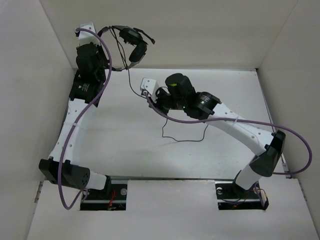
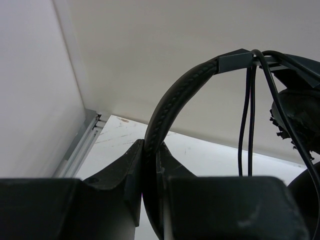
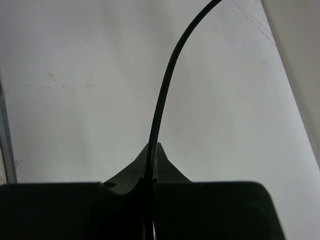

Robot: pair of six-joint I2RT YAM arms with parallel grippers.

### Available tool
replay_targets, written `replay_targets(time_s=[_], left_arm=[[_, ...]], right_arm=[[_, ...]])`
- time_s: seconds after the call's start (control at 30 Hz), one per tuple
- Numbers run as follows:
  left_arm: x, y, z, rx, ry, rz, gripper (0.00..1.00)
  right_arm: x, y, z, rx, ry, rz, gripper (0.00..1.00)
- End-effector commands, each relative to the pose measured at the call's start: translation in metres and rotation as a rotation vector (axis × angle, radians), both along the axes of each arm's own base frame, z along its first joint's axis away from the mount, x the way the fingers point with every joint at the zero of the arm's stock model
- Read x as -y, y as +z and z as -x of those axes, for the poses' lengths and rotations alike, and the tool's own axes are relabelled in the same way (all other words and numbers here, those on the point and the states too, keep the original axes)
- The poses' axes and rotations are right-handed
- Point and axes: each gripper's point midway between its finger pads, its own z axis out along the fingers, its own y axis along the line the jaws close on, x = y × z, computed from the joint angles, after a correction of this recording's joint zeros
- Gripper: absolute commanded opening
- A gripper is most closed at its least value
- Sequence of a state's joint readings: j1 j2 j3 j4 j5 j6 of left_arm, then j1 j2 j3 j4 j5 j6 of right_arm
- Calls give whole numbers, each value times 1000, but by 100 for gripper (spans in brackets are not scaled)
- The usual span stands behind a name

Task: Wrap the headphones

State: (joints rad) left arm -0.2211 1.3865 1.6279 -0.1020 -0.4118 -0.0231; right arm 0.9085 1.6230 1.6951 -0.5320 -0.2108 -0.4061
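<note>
The black headphones (image 1: 134,44) hang in the air near the back wall at the far left. My left gripper (image 1: 96,49) is shut on their thin headband (image 2: 175,95), which rises from between the jaws (image 2: 152,150); one earcup (image 2: 300,115) hangs at the right. The thin black cord (image 1: 129,80) drops from the headset to my right gripper (image 1: 146,95), which is shut on it (image 3: 152,150). In the right wrist view the cord (image 3: 165,90) curves up out of the jaws. The rest of the cord (image 1: 182,139) trails on the table. I cannot make out its plugs.
The white table (image 1: 125,145) is boxed in by white walls at the back and both sides. Thick purple arm cables (image 1: 105,75) loop beside each arm. A metal rail (image 2: 82,145) runs along the table's left edge.
</note>
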Motion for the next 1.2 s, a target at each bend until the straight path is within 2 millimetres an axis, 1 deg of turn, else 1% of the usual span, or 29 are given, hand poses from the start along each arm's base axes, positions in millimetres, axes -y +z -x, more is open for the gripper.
replay_targets(time_s=[0.0,0.13,0.23,0.3,0.37,0.47,0.53,0.6,0.63,0.73,0.77,0.83,0.93,1.03,1.13,1.17], left_arm=[[-9,16,0,81,30,40,0],[-12,-6,-8,40,43,32,0],[-11,-18,-10,16,40,25,0],[-9,-23,-11,4,32,19,0],[-7,-28,-11,-10,23,15,0],[1,-38,-9,-37,-7,1,0],[10,-44,-8,-51,-41,-12,0],[17,-47,-6,-57,-60,-16,0],[18,-45,-6,-52,-63,-10,0],[15,-31,-10,-24,-53,6,0],[12,-25,-13,-14,-47,16,0],[12,-13,-16,6,-52,35,0],[14,-1,-20,29,-54,49,0],[15,4,-24,38,-53,50,0],[14,4,-25,41,-50,57,0],[14,4,-25,40,-50,58,0]], right_arm=[[15,71,-1,152,-24,-86,2],[24,101,0,206,-36,-112,2],[29,113,-2,246,-48,-111,1],[31,117,-3,273,-54,-103,1],[36,121,-9,322,-79,-80,1],[47,134,-26,437,-145,-33,1],[52,142,-32,487,-172,-17,1],[53,146,-33,511,-177,-9,0],[50,147,-30,505,-164,-15,0],[35,132,-14,460,-102,-8,0],[26,123,-7,443,-72,-3,0],[12,113,5,425,-27,6,0],[-10,100,24,409,41,20,0],[-29,89,43,400,100,33,0],[-40,83,55,397,135,42,0],[-42,82,56,396,139,41,0]])
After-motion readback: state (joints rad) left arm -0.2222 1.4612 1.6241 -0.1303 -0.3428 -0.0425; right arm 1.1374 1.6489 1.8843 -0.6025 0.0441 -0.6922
